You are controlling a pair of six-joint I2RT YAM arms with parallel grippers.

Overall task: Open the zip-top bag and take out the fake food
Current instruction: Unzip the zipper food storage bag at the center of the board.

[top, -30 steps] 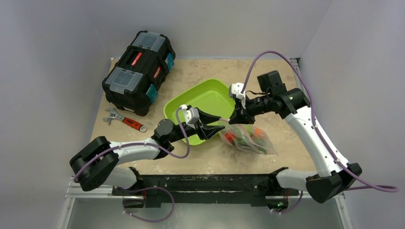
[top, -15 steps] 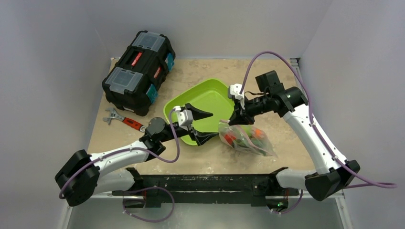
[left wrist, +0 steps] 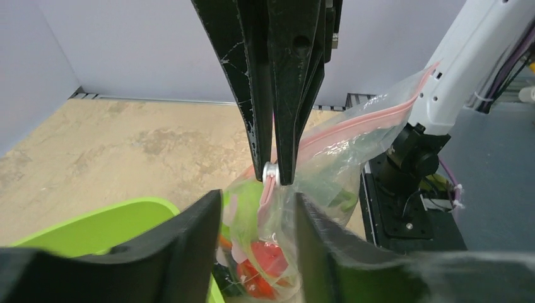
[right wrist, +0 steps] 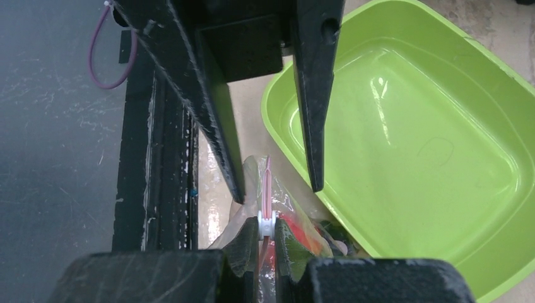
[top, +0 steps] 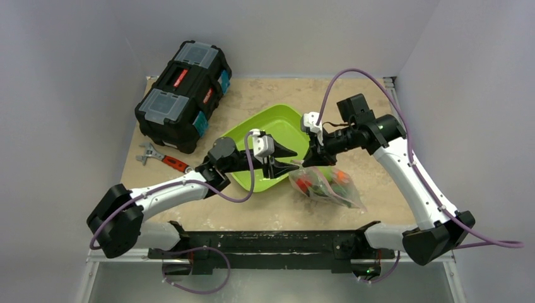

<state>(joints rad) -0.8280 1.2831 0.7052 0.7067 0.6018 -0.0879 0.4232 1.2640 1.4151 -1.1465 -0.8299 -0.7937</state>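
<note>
The right end effector is pinched tight on the pink strip of the zip-top bag, which sags onto the tabletop beside the green tray. The left end effector has its fingers apart, straddling that strip. The fake food is blurred by crinkled plastic; I can make out only red, orange and green.

I count one zip-top bag, one green tray, one black toolbox and one wrench with red handle. The fake food in the bag is several pieces; the exact number I cannot tell.
</note>
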